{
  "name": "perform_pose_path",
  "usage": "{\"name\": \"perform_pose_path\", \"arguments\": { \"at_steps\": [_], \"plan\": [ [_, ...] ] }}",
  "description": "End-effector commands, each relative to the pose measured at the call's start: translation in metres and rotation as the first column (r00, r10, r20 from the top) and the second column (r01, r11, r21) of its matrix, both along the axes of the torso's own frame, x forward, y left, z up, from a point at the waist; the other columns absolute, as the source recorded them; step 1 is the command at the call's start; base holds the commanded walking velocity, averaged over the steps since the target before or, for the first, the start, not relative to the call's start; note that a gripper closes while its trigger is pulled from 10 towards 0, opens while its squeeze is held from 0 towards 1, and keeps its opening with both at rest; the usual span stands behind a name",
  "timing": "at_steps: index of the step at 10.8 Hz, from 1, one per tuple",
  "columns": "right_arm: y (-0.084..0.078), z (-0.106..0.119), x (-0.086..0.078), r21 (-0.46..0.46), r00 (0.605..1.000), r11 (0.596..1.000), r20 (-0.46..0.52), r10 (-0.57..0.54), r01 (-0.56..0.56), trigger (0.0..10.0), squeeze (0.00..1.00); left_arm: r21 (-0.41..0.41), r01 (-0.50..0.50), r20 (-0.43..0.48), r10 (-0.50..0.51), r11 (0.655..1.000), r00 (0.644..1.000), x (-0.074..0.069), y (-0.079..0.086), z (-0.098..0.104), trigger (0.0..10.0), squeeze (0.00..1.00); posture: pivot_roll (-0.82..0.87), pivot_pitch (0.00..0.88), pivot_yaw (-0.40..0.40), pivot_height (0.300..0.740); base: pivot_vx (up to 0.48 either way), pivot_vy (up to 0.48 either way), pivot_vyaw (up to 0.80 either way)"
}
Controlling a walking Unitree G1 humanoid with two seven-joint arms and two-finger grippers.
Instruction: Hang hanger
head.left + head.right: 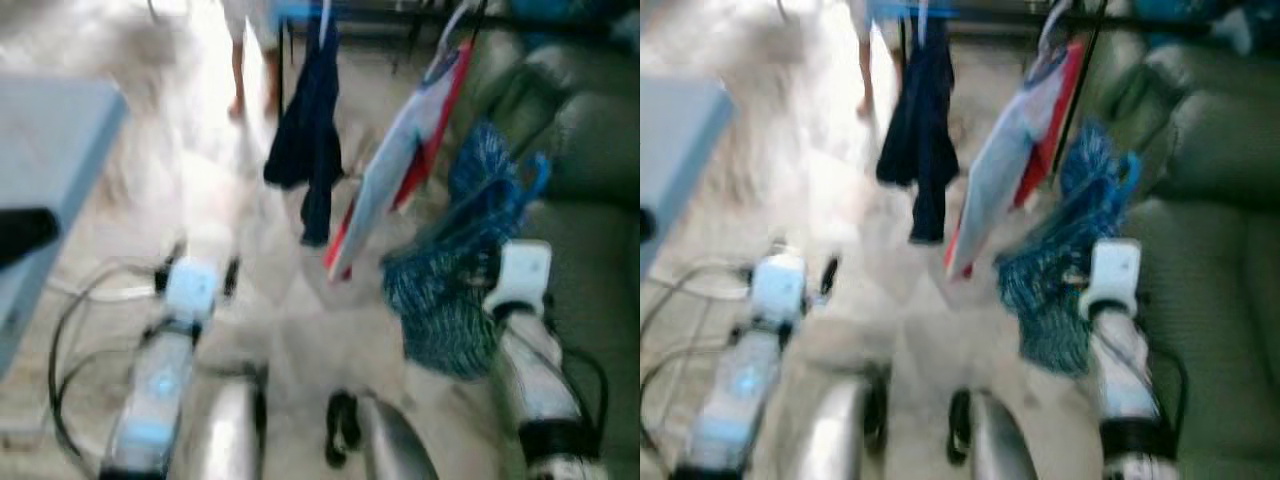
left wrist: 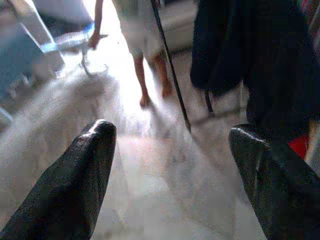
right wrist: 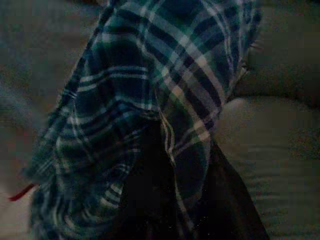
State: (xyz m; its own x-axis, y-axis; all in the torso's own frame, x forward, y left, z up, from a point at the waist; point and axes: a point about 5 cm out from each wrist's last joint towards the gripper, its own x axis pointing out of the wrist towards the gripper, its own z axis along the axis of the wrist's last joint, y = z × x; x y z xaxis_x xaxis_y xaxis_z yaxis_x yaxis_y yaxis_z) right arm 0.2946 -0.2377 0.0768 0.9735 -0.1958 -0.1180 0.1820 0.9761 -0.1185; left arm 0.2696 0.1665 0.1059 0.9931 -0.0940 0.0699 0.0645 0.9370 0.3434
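A blue plaid shirt on a blue hanger hangs in the air in front of my right arm. My right gripper is shut on it, and the cloth drapes over its dark fingers in the right wrist view. A dark clothes rail runs across the top of the blurred head views. On it hang a navy garment and a white, red and blue one. My left gripper is open and holds nothing, low over the pale floor to the left of the rail.
A person's bare legs stand behind the rack. A green sofa fills the right side. A grey-blue piece of furniture is at the left, with cables looping from my left arm.
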Motion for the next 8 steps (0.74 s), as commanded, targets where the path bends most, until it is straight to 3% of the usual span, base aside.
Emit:
{"name": "perform_pose_path", "arguments": {
  "at_steps": [1,2,4,5,6,7,8],
  "plan": [
    [0.001,-0.003,0.001,0.023,1.0,0.999,-0.019,0.026,-0.025,10.0,0.0,0.014,-0.019,-0.041,0.02,1.0,0.999,-0.004,0.006,-0.01,10.0,0.0,0.15,0.129,-0.059,0.74,0.0,0.0,0.0],
    [0.012,-0.007,0.002,0.026,0.989,0.99,-0.044,0.142,-0.14,10.0,0.0,0.002,-0.005,-0.037,0.005,1.0,0.999,-0.001,0.003,-0.01,10.0,0.0,0.15,0.113,-0.059,0.74,0.0,0.0,0.0],
    [0.034,-0.018,-0.009,0.022,0.952,0.956,-0.082,0.294,-0.293,10.0,0.0,-0.019,0.003,-0.085,-0.004,1.0,0.996,-0.007,-0.001,-0.028,10.0,0.0,0.12,0.042,-0.071,0.74,0.0,0.0,0.0],
    [0.04,-0.027,-0.012,0.073,0.955,0.955,-0.062,0.291,-0.287,10.0,0.0,-0.011,-0.012,-0.135,0.011,1.0,0.991,-0.014,0.01,-0.047,10.0,0.0,0.12,0.0,-0.09,0.74,0.0,0.0,0.0],
    [0.041,-0.032,-0.011,0.127,0.971,0.965,-0.04,0.234,-0.228,10.0,0.0,-0.001,-0.047,-0.133,0.046,0.999,0.99,-0.015,0.02,-0.05,10.0,0.0,0.12,0.0,-0.094,0.74,0.0,0.0,0.0],
    [0.042,-0.036,-0.014,0.123,0.974,0.969,-0.037,0.222,-0.216,10.0,0.0,-0.014,-0.079,-0.127,0.076,0.997,0.989,-0.015,0.026,-0.049,10.0,0.0,0.12,0.0,-0.09,0.74,0.0,0.0,0.0],
    [0.042,-0.043,-0.026,0.147,0.987,0.977,-0.037,0.159,-0.152,10.0,0.0,-0.05,-0.123,-0.128,0.116,0.991,0.985,-0.018,0.032,-0.049,10.0,0.0,0.11,0.0,-0.071,0.74,0.0,0.0,0.0]
  ]
}}
